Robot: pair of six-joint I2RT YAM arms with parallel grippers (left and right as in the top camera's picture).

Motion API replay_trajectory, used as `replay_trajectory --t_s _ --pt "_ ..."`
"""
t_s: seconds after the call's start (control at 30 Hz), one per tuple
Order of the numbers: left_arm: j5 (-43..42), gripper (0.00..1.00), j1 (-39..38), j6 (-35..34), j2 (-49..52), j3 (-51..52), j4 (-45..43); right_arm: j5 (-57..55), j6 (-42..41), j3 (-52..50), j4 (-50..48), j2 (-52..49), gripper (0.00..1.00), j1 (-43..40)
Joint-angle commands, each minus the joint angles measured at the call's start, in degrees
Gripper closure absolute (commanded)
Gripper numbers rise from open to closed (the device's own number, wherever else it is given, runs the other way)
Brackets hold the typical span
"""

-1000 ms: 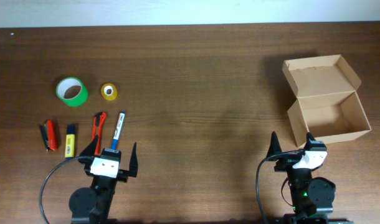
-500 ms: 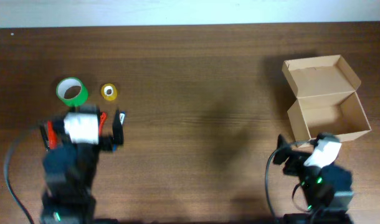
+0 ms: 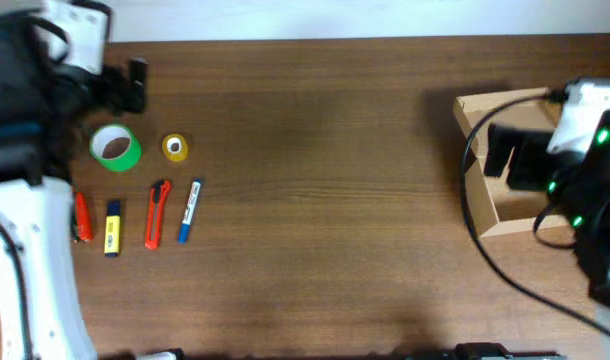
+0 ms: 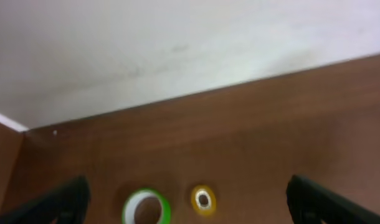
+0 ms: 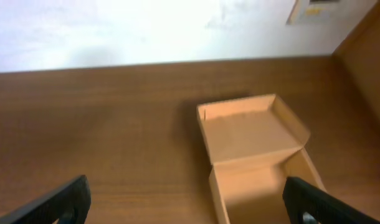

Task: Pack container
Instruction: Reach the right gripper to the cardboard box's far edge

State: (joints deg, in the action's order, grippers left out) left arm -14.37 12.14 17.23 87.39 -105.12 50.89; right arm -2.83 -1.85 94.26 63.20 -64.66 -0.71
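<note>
- Two end effectors, both with jaws wide apart and holding nothing: left end effector is over the far-left part of the dark brown wooden worktop, right end effector is on the box side
- Risk 1: right arm hangs directly over the small tan-brown rectangular cardboard container; the box looks light, so a low or skewed descent could clip a wall or the flap, shoving it or tipping the lid shut
- Risk 2: all loose items sit at the left, well apart from the container, so each needs a long carry or a handover; a weak pinch could drop one on the way
- Risk 3: wide green tape roll and small yellow tape roll lie flat, so fingers may skate off the rim; slim orange utility knife and blue and white marker lie low on the wood, easy to miss or spin
- Container look: plain, unmarked, lid hinged back toward the far edge and lying open; what shows of the inside looks bare, and the arm partly blocks the overhead view
- Container place: right side of the worktop, resting flat
</note>
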Motion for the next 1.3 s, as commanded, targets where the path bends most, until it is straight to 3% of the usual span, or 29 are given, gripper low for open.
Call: replay_trajectory --t_s 0.0,0.1,0.2,0.47,0.73,0.9,1.27 --pt "-13.25 0.0 5.75 1.95 4.31 -5.7 1.9 -0.68 2.29 6.49 1.92 -3.87 0.01 -0.11" --pt "-13.29 0.0 8.52 1.92 4.94 -5.73 1.7 -0.07 2.67 8.28 5.75 -7.54 0.11 -1.05" --pt "-13.27 0.0 10.1 1.95 5.01 -5.73 2.32 3.85 2.27 8.41 11.28 -12.7 0.15 -4.15" --pt "-8.26 0.01 10.8 2.03 5.57 -5.7 6.1 10.86 3.63 8.41 18.03 -31.45 0.16 -12.33" --pt "-8.24 0.0 10.8 4.15 6.54 -5.62 7.3 10.88 6.64 8.41 17.33 -44.11 0.22 -12.87" --pt "-8.07 0.0 10.8 4.17 8.33 -5.62 8.55 9.57 12.11 8.39 16.59 -47.36 0.35 -12.87" --pt "-6.58 0.0 10.8 4.33 14.75 -5.62 10.49 2.14 16.24 7.56 16.28 -47.3 0.36 -12.48"
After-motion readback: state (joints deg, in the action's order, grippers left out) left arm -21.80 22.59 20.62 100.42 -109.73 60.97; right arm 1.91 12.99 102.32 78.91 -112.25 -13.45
